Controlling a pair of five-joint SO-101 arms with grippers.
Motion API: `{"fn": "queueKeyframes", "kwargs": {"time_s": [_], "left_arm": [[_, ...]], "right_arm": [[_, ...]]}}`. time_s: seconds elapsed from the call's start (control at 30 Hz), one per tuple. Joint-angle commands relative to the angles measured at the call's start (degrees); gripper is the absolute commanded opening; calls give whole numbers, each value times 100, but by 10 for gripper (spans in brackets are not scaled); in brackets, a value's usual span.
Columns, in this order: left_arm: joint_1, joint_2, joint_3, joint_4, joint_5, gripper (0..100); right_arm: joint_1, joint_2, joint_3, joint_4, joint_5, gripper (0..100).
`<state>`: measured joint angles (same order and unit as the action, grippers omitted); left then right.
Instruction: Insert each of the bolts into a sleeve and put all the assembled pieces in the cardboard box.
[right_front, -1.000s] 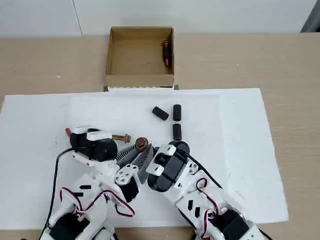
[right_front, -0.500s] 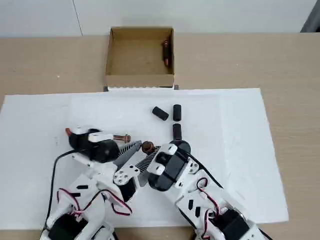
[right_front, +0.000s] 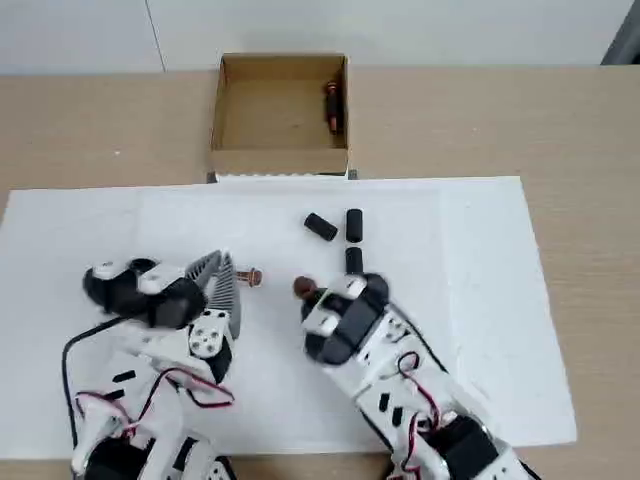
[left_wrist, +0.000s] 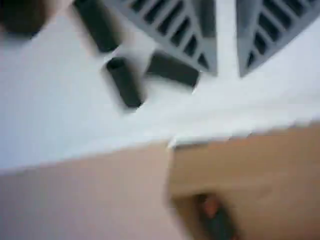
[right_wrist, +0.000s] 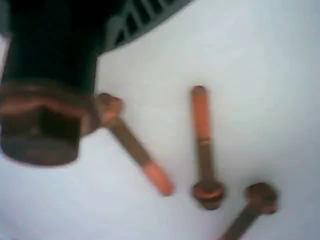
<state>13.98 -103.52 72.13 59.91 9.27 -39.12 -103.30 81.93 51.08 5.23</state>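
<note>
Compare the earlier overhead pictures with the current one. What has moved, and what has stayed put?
The left gripper swung away to the left from the bolt head and now stands open beside the loose bolt. The right gripper shifted slightly right, keeping the sleeve with that bolt in it. Unchanged: the three loose sleeves, the box and the piece inside it.
</note>
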Motion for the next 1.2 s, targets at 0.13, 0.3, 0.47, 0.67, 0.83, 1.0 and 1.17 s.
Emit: {"fn": "queueKeyframes", "kwargs": {"time_s": [0.13, 0.3, 0.47, 0.67, 0.83, 1.0, 1.17], "left_arm": [[-774, -53, 1147, -9, -246, 5], [-800, -53, 1552, 9, -255, 5], [-809, -53, 1895, 0, -264, 5], [-809, -53, 2132, -79, -264, 5], [-818, -53, 2202, -211, -264, 5], [-818, -53, 2202, -193, -264, 5], [-809, -53, 2193, -185, -264, 5]], "right_arm": [[1209, -13, -105, 312, -738, 2], [1578, 119, -404, 382, -1196, 2], [1587, 1174, -1442, 365, -1231, 2], [1587, 3398, -2989, -136, -1424, 2], [1596, 5165, -4123, -796, -1380, 3], [1604, 6712, -5257, -1393, -879, 3], [1631, 8215, -6514, -1763, -527, 3]]}}
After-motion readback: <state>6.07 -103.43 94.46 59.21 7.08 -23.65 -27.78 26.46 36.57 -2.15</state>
